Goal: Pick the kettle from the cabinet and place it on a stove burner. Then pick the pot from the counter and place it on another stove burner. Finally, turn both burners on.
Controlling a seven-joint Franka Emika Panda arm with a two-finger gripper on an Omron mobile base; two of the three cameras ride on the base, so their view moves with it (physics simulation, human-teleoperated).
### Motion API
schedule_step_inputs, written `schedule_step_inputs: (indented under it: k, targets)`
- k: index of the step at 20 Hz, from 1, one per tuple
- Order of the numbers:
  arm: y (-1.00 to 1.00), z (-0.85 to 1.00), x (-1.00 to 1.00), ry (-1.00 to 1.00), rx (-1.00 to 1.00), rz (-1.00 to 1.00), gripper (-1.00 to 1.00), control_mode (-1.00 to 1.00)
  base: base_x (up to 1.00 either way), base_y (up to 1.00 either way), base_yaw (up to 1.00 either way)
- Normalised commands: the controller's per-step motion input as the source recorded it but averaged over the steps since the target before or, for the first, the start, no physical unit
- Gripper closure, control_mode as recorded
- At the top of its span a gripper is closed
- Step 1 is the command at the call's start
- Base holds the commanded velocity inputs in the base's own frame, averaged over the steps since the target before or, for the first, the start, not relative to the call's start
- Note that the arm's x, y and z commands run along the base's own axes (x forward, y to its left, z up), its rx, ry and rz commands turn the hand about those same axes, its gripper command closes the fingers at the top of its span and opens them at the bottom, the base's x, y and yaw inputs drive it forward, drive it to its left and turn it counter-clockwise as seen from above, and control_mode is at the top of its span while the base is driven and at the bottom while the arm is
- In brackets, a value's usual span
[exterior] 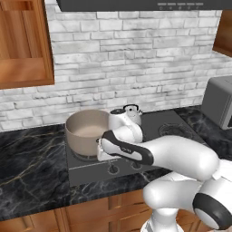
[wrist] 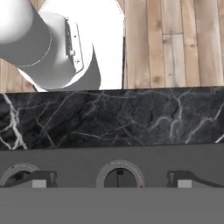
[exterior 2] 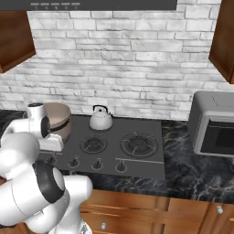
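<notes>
Last step in hand: burners to light. Kettle (exterior 2: 101, 119) already on the far burner, pot (exterior: 87, 131) on the left burner just beside it. Gripper (wrist: 111, 183) hanging over the near row of the cooktop (exterior 2: 151, 160), fingers (wrist: 37, 179) spread either side of a round knob (wrist: 119, 175) (not yet pinched). Next: lower, close on it, twist.

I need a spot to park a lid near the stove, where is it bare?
Free: the counter between the cooktop and the microwave, and the counter stretch left of the pot. The front right burner is bare. Crowded: the cooktop's left side, with pot, kettle and the arm over the knobs.
</notes>
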Motion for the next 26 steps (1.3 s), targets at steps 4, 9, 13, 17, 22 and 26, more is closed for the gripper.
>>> schedule_step_inputs:
  k: [4,9,13,17,22,26]
  targets:
    - [0.0,-0.16,0.06,0.0,0.0,0.0,-1.0,-1.0,0.0,0.0,0.0]
    - [0.03,-0.15,0.08,0.0,0.0,0.0,-1.0,-1.0,0.0,0.0,0.0]
    - [0.01,-0.24,0.12,0.0,0.0,0.0,-1.0,-1.0,0.0,0.0,0.0]
    - [0.01,-0.26,0.12,0.0,0.0,0.0,-1.0,-1.0,0.0,0.0,0.0]
    - [0.13,-0.2,0.1,0.0,0.0,0.0,-1.0,-1.0,0.0,0.0,0.0]
    - [0.1,-0.14,0.05,0.01,0.0,0.0,-1.0,-1.0,0.0,0.0,0.0]
